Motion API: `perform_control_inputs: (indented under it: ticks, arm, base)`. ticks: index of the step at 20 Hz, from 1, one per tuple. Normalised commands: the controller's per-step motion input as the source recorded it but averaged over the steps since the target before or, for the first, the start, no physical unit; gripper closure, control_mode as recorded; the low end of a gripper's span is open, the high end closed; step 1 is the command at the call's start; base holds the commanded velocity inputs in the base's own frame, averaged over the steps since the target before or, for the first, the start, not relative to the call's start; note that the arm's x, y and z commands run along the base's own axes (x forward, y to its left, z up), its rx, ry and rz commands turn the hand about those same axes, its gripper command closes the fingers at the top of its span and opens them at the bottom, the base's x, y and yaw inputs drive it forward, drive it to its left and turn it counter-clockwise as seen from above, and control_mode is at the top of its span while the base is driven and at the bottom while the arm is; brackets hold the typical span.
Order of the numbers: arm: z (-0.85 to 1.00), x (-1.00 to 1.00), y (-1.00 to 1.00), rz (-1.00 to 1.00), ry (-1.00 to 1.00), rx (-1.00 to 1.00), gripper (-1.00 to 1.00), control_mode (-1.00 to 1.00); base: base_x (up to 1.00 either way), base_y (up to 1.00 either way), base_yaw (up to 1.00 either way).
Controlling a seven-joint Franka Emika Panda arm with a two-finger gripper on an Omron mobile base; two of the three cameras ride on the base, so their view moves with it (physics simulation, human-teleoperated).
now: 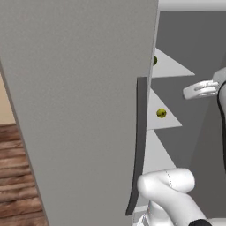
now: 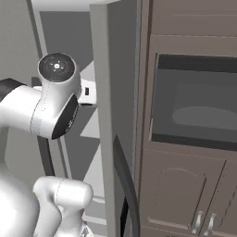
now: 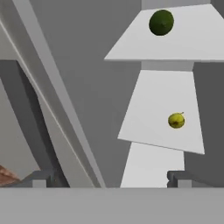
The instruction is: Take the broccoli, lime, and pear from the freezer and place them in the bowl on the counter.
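Observation:
The freezer stands open, its broad grey door (image 1: 79, 110) swung out at the left with a long dark handle (image 1: 140, 145). On a pale upper shelf lies the dark green lime (image 3: 161, 22) (image 1: 154, 61), half hidden by the door's edge in the left base view. One shelf lower sits the yellow-green pear (image 3: 176, 120) (image 1: 161, 113). My gripper (image 3: 109, 180) (image 1: 189, 92) is open and empty, hanging in front of the shelves, short of both fruits and level between their two shelves. The broccoli, the bowl and the counter are out of view.
A second grey freezer door (image 2: 104, 139) with a dark curved handle (image 2: 127, 185) stands at my right. Beyond it are dark brown cabinets (image 2: 185, 185) with a built-in oven (image 2: 199, 106). Wooden floor (image 1: 17, 176) shows at the far left.

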Motion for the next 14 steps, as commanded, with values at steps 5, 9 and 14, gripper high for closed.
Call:
perform_control_inputs:
  ticks: [5, 9, 14]
  arm:
    - [0.06, 0.42, -0.01, 0.07, -0.01, 0.0, -1.0, -1.0]
    - [0.0, 0.41, 0.0, 0.02, -0.1, 0.0, -1.0, -1.0]
    - [0.09, 0.15, 0.0, 0.0, -0.13, -0.06, -1.0, -1.0]
  base:
    - [0.0, 0.0, 0.0]
    - [0.0, 0.0, 0.0]
    - [0.0, 0.0, 0.0]
